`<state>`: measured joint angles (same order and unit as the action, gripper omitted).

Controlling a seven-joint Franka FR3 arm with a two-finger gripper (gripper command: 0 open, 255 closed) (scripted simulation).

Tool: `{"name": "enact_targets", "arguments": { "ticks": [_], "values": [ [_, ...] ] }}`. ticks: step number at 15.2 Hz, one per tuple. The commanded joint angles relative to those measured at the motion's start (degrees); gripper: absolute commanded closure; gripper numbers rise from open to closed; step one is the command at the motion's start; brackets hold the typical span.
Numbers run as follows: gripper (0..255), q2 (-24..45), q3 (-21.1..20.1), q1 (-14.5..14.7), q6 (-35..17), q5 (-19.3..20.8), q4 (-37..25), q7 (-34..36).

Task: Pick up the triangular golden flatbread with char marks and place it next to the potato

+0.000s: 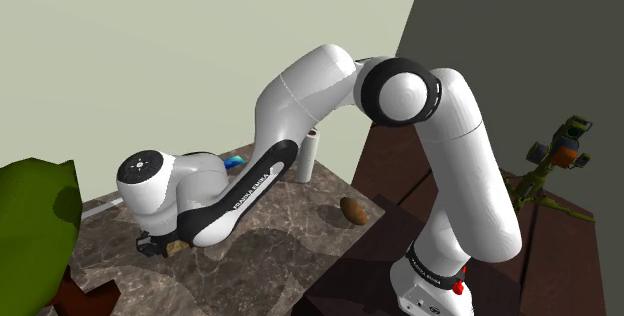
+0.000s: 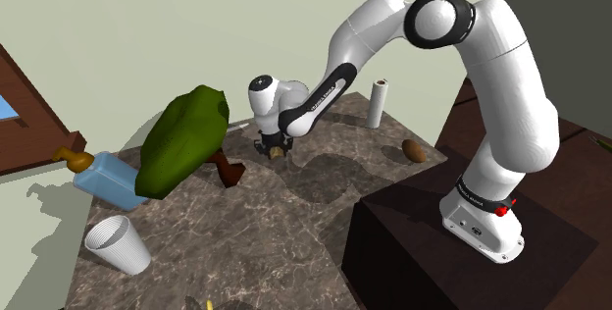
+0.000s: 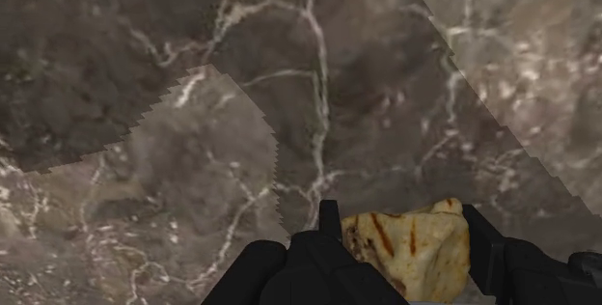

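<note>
The all-black tool (image 3: pixel 401 218) grips the golden, char-streaked flatbread (image 3: pixel 410 255) at the brown marble worktop (image 3: pixel 289 91); next, I'd say, lift it across towards the brown potato (image 1: pixel 352 210).

- The hand (image 1: pixel 158 246) sits low over the marbled desk (image 1: pixel 290 236), a tan flatbread (image 1: pixel 178 249) at its tip.
- The potato (image 1: pixel 353 210) lies well apart (toward the stand (image 1: pixel 372 259)).
- A white roll (image 1: pixel 309 156) stands upright behind.

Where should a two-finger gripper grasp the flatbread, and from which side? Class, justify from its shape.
Probably across two opposite edges, coming down from above, as the gripper does here with a finger on each side. The flatbread is a thick, chunky wedge with its charred face toward the hand, so its edges give the fingers something to squeeze against.
</note>
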<state>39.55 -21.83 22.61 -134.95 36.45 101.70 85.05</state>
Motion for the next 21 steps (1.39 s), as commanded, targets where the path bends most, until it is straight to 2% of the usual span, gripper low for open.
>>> {"name": "enact_targets", "arguments": {
  "ticks": [1,21],
  "values": [
    [255,-0.84,-0.38,-0.25,0.63,-0.48,0.14,-0.4],
    [255,-10.84,-4.75,-3.13,9.92,-7.08,-0.22,-5.98]
  ]
}}
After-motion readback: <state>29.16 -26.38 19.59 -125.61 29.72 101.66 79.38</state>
